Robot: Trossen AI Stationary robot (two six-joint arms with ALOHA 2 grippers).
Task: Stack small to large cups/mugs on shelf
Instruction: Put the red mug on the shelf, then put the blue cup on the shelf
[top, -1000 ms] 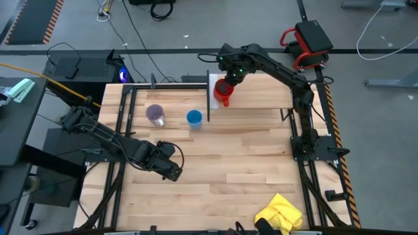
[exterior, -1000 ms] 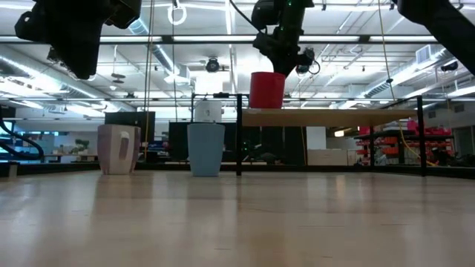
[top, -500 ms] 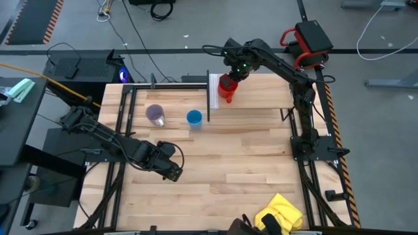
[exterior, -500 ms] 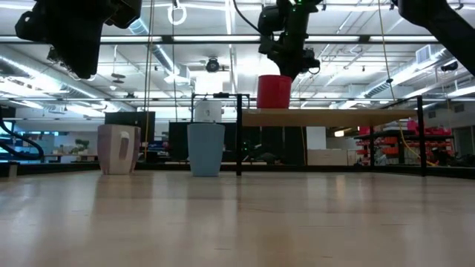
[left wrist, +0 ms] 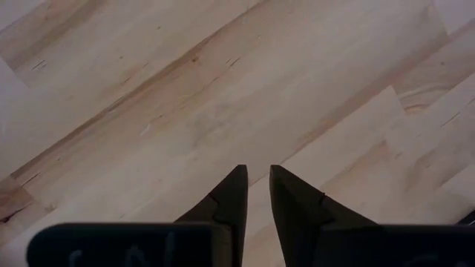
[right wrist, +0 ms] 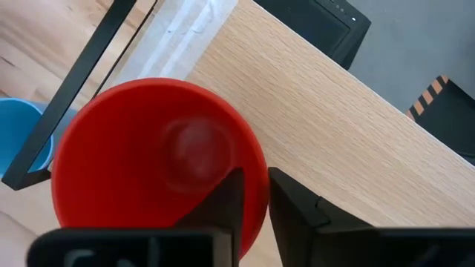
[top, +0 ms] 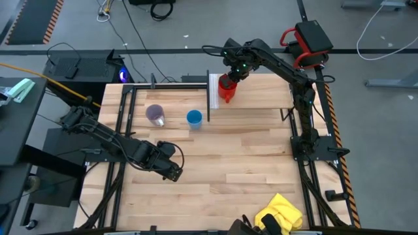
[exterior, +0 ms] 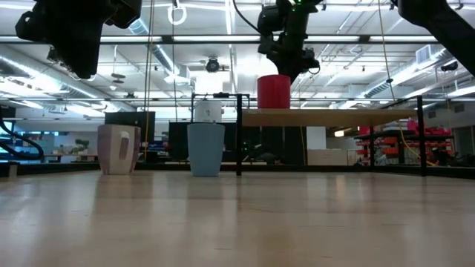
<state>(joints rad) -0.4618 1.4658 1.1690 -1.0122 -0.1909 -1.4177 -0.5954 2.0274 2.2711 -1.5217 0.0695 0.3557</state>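
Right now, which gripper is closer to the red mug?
Right. The right gripper sits at the red mug on the shelf, fingers straddling its rim; the left gripper hovers far off over the table.

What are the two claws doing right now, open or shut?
Left gripper: slightly open, empty.
Right gripper: at the rim of the red mug; grip cannot be told.

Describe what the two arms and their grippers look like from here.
Both arms are dark, jointed and slim. The right arm carries small green lights near its wrist. The left gripper and right gripper each end in two black, pointed, wedge-shaped fingers.
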